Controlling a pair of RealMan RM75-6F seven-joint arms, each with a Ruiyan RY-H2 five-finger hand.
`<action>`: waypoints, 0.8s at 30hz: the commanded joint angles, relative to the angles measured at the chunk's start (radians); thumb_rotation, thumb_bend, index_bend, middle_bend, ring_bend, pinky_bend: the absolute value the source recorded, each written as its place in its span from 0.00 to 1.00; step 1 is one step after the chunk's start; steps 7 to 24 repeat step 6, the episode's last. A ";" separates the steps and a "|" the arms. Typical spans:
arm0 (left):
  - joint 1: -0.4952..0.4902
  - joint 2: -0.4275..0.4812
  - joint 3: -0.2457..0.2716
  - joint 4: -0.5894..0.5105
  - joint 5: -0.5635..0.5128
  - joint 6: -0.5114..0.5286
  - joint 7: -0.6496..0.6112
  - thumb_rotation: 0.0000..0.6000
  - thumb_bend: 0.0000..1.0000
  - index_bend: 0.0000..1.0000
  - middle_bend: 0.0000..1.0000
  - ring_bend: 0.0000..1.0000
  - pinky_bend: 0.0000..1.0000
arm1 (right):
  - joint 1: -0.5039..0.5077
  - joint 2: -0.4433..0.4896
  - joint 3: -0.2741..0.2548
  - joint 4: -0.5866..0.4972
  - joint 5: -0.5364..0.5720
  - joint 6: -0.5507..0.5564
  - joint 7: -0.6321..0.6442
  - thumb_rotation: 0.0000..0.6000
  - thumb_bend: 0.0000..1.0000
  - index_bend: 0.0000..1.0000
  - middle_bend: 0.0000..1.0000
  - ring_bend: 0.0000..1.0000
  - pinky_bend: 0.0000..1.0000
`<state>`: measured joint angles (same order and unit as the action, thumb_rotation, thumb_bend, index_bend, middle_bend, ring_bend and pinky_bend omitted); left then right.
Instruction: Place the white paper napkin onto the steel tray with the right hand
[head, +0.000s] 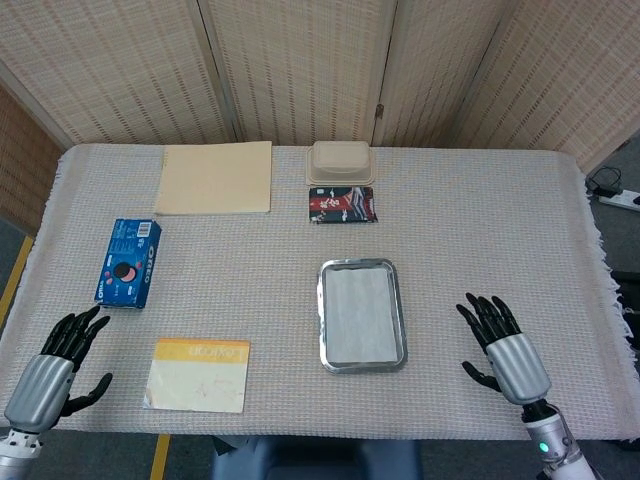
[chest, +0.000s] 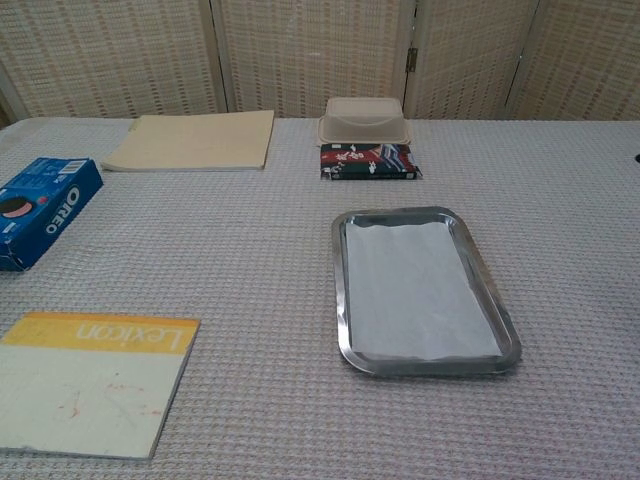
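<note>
The white paper napkin (head: 361, 312) (chest: 418, 290) lies flat inside the steel tray (head: 323, 320) (chest: 339, 290) near the table's front middle. My right hand (head: 506, 350) hovers to the right of the tray, well apart from it, fingers spread and holding nothing. It is out of the chest view. My left hand (head: 55, 362) is at the front left corner of the table, fingers apart and empty.
A yellow-and-white Lexicon book (head: 198, 374) (chest: 88, 378) lies front left, a blue Oreo box (head: 128, 262) (chest: 40, 210) left. A tan folder (head: 214, 177), a beige lidded container (head: 341, 161) and a dark red packet (head: 342, 205) sit at the back.
</note>
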<state>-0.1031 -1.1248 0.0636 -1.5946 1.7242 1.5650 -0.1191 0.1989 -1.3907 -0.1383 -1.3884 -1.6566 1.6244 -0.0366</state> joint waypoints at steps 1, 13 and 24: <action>0.002 -0.010 -0.002 0.001 -0.008 -0.008 0.025 1.00 0.42 0.00 0.00 0.00 0.00 | -0.035 0.020 -0.006 0.001 -0.013 0.025 -0.003 1.00 0.27 0.00 0.00 0.00 0.00; 0.013 -0.012 0.002 -0.007 0.000 0.005 0.055 1.00 0.42 0.00 0.00 0.00 0.00 | -0.039 0.032 0.003 -0.024 -0.022 0.005 0.006 1.00 0.27 0.00 0.00 0.00 0.00; 0.013 -0.012 0.002 -0.007 0.000 0.005 0.055 1.00 0.42 0.00 0.00 0.00 0.00 | -0.039 0.032 0.003 -0.024 -0.022 0.005 0.006 1.00 0.27 0.00 0.00 0.00 0.00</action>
